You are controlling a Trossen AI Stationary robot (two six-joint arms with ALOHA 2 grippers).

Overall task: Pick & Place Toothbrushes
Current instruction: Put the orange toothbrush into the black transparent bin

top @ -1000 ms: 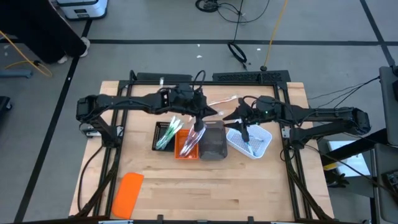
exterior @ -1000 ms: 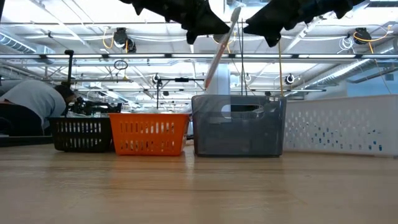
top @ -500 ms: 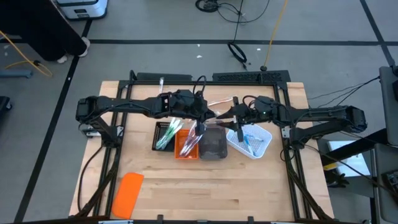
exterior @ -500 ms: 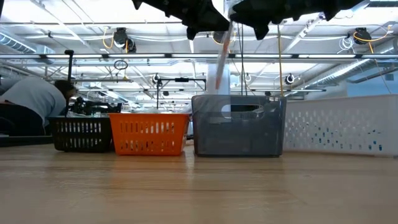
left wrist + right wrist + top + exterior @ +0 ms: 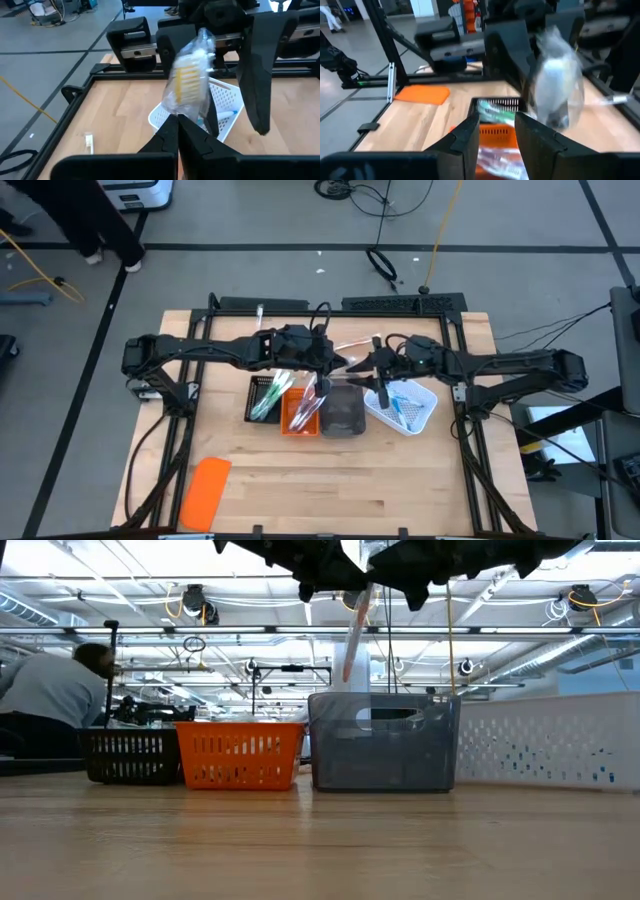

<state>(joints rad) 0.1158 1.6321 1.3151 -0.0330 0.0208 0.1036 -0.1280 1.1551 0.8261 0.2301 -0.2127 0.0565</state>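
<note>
My left gripper [image 5: 335,366] is shut on a clear-wrapped toothbrush [image 5: 192,80] with orange-yellow bristles, above the grey tray [image 5: 343,410]. In the low view the toothbrush [image 5: 356,632] hangs tilted between the two arms, over the grey tray [image 5: 383,742]. My right gripper [image 5: 372,370] is open right beside it, facing the left gripper. The wrapped brush end [image 5: 555,85] shows off to one side of its fingers [image 5: 470,137]. I cannot tell whether it touches. My left gripper pinches the wrapped toothbrush between its two shut fingers, just behind the bristled head [image 5: 184,111]. The head sticks out past the fingertips toward the right gripper. The toothbrush is lifted clear, tilted, with its long part hanging below over the grey tray.
A black tray [image 5: 262,397] holds green toothbrushes, an orange tray [image 5: 300,413] pink ones, and a white tray [image 5: 405,408] blue ones. An orange slab [image 5: 207,492] lies near the front left. Loose toothbrushes [image 5: 352,345] lie at the far side. A person [image 5: 55,700] bends beyond the table.
My right gripper has moved toward the table's left, close up to the left gripper and the held toothbrush. The toothbrush has tipped a little more upright in the left gripper's hold.
</note>
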